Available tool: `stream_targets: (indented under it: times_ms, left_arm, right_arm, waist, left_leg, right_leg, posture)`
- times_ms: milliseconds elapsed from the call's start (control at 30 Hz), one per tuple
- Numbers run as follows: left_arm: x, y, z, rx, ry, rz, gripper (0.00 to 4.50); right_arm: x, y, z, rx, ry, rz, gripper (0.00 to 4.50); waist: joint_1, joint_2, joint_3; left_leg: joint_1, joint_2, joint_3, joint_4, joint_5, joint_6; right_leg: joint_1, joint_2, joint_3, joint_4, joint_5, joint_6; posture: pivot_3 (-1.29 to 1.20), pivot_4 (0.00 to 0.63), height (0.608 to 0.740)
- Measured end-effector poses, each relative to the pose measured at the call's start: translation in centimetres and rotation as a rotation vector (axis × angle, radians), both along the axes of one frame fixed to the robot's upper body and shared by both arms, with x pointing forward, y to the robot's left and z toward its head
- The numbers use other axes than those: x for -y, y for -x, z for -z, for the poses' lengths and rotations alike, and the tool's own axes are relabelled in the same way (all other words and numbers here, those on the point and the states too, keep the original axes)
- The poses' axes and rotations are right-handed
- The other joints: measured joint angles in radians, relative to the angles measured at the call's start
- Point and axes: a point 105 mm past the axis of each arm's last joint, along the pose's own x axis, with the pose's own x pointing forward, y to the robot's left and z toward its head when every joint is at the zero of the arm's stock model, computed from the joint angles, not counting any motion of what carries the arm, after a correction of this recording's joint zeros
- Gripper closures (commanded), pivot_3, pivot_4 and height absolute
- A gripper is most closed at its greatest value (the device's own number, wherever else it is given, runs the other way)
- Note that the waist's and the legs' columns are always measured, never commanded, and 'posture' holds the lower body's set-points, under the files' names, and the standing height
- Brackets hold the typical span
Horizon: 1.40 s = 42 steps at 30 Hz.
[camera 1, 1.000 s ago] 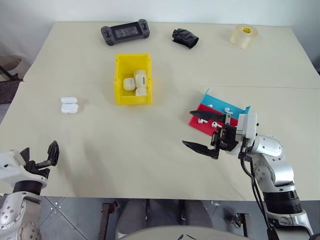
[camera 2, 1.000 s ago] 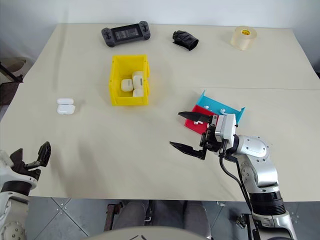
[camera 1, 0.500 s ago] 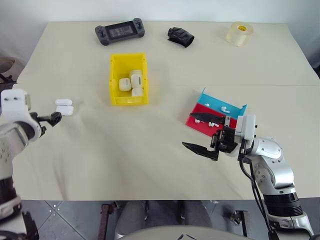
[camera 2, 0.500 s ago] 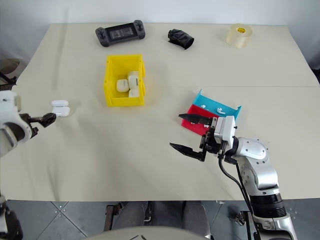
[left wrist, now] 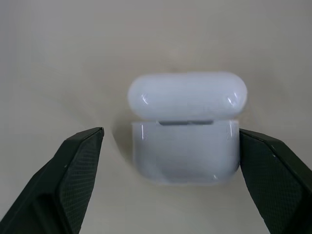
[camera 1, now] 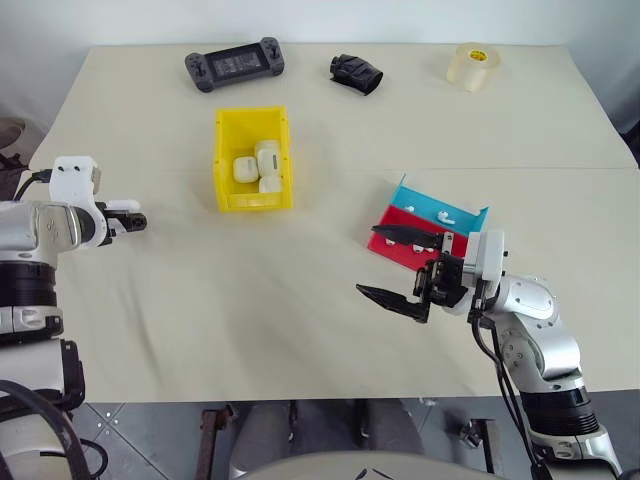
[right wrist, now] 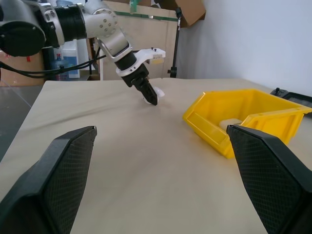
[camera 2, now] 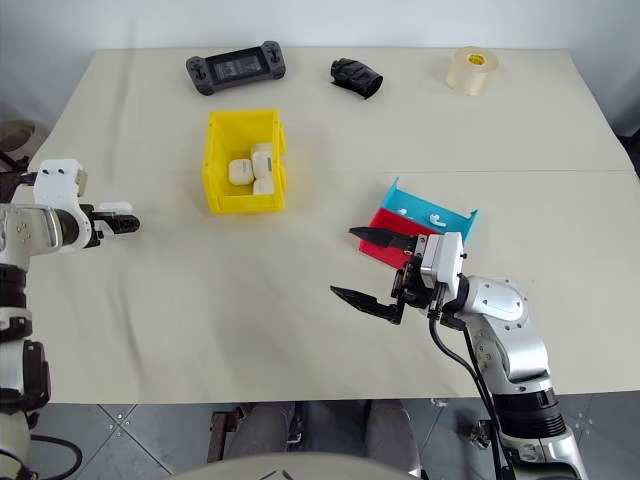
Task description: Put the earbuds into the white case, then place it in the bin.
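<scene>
This looks like a robotics lab or test room rather than a home. A wide cream worktop (camera 1: 320, 330) stands against a plain white wall (right wrist: 253, 39), on a grey tiled floor (camera 1: 150, 420). Laid out on the worktop, well apart from one another, are a yellow bin (camera 1: 254, 158), a handheld game console (camera 1: 234, 65), a roll of tape (camera 1: 470, 66) and two small coloured trays (camera 1: 425, 222). Beyond the worktop's far end stand stacked cardboard boxes (right wrist: 141, 39) and a black stand (right wrist: 176, 44).
</scene>
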Motion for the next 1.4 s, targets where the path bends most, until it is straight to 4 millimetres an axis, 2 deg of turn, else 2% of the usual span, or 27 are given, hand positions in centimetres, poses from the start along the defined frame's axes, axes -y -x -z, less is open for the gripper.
stream_targets:
  times_ms: [300, 833, 933, 1033, 1267, 1400]
  left_arm:
    - [0.2, -0.7, -0.3, -0.045, 0.027, -0.019, 0.05]
    - [0.9, 0.3, -0.3, -0.115, 0.036, -0.048, 0.05]
    - [0.7, 0.3, -0.1, -0.107, 0.061, -0.057, 0.71]
    - [0.9, 0.2, 0.0, -0.104, 0.072, -0.055, 1.64]
    - [0.9, 0.6, 0.1, -0.070, 0.100, -0.059, 1.71]
    - [1.6, 1.2, -0.5, 0.132, 0.116, 0.108, 1.71]
  right_arm:
    - [-0.2, -0.1, -0.1, 0.001, -0.012, 0.008, 0.00]
    - [-0.7, -0.2, 0.0, 0.011, -0.037, 0.021, 0.00]
    - [-0.7, -0.2, 0.0, 0.010, -0.042, 0.022, 0.00]
    - [-0.7, -0.2, 0.0, 0.009, -0.042, 0.023, 0.00]
    - [-0.7, -0.1, 0.2, 0.005, -0.042, 0.026, 0.00]
    - [-0.4, -0.1, 0.4, -0.001, -0.033, 0.036, 0.00]
  waist:
    - [0.000, -0.001, 0.000]
    - [-0.002, -0.001, 0.000]
    - [-0.002, -0.001, 0.000]
    - [-0.003, -0.001, 0.000]
    - [-0.004, -0.001, 0.000]
    - [-0.007, -0.001, 0.000]
  left_leg:
    - [0.000, 0.000, 0.000, 0.000, 0.000, 0.000]
    - [0.000, 0.000, -0.001, 0.000, 0.000, 0.000]
    - [0.000, 0.000, 0.000, 0.001, 0.000, 0.000]
    - [0.001, 0.000, 0.000, 0.001, 0.000, 0.000]
    - [0.001, 0.001, 0.000, 0.001, 0.000, 0.000]
    - [0.000, 0.004, -0.001, 0.001, 0.000, 0.000]
  right_leg:
    - [0.000, 0.000, 0.000, 0.000, 0.000, 0.000]
    - [-0.001, 0.000, 0.000, 0.002, 0.000, 0.000]
    - [-0.001, 0.000, 0.000, 0.003, 0.000, 0.000]
    - [-0.001, 0.000, 0.000, 0.005, 0.000, 0.000]
    - [-0.002, -0.001, 0.000, 0.006, 0.000, 0.000]
    - [-0.002, -0.002, 0.000, 0.005, 0.000, 0.000]
  posture:
    - [0.00, 0.150, 0.740]
    - [0.00, 0.150, 0.740]
    - [0.00, 0.150, 0.740]
    - [0.00, 0.150, 0.740]
    - [0.00, 0.150, 0.740]
    - [0.00, 0.150, 0.740]
